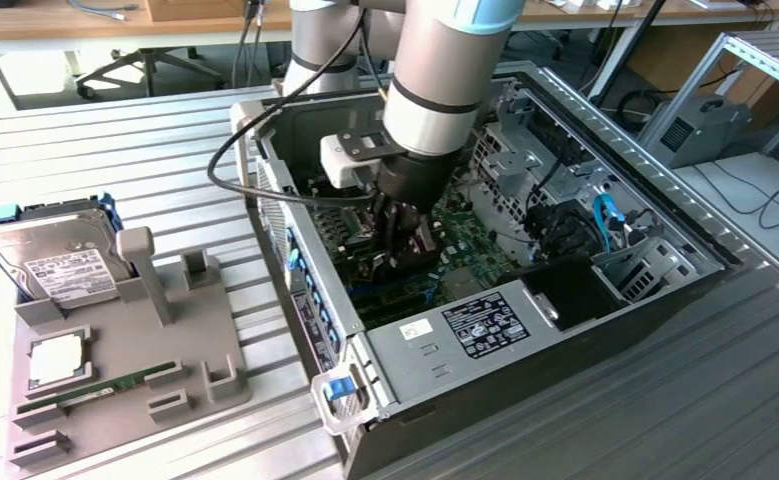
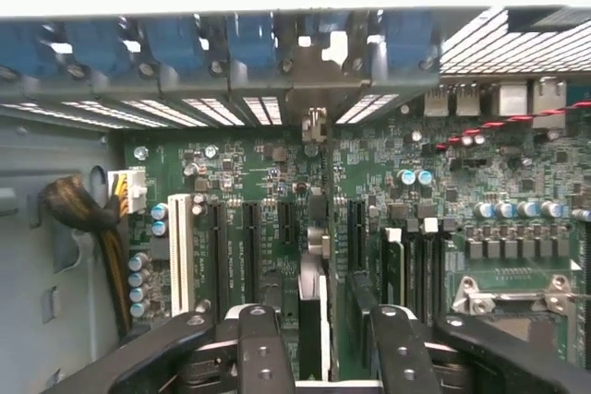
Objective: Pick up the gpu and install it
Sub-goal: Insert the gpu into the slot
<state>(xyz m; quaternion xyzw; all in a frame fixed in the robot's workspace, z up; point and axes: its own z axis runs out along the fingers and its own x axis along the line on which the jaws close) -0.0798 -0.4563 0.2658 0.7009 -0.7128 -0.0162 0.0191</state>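
one gpu stands slotted inside computer case, fingers apart.

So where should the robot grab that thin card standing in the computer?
Probably by its top edge, straight down from above, one finger on each flat face. The card stands on edge in the green board, so only that edge is free.

Worktop: ribbed bare aluminium, satin. PC case: dull grey sheet steel, black matt outer panel. Motherboard: glossy green PCB. Claw fingers: matt black, look like plastic. Parts tray: matt grey plastic. Hard drive: bright metal, white paper label.
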